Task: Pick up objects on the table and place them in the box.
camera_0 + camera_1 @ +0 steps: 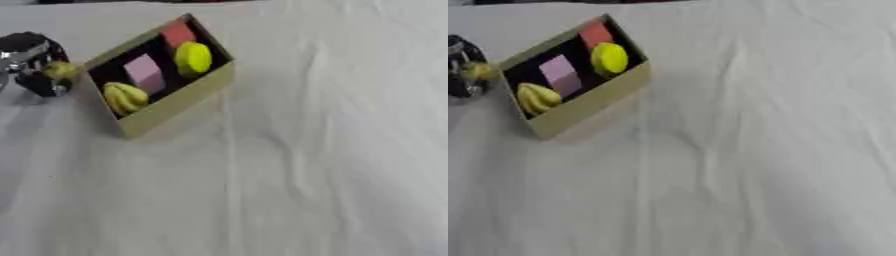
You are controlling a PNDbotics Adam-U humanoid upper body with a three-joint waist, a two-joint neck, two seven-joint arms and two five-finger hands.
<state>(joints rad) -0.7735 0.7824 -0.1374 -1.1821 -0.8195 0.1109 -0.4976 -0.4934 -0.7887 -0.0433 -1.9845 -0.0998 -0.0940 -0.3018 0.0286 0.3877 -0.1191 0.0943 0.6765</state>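
1. The near desk (289, 200), under a white cloth, carries no loose objects.
2. The box (175, 102) sits mid-left, holding a yellow bunch (125, 96), pink block (145, 73), yellow round (193, 58) and red piece (178, 33).
3. The left hand (35, 62) hangs just beside the box's left end, fingers curled round a small yellow-green object (61, 70). Judged step: delivery; next, carry it over the rim and let go.
4. The right hand is out of sight.
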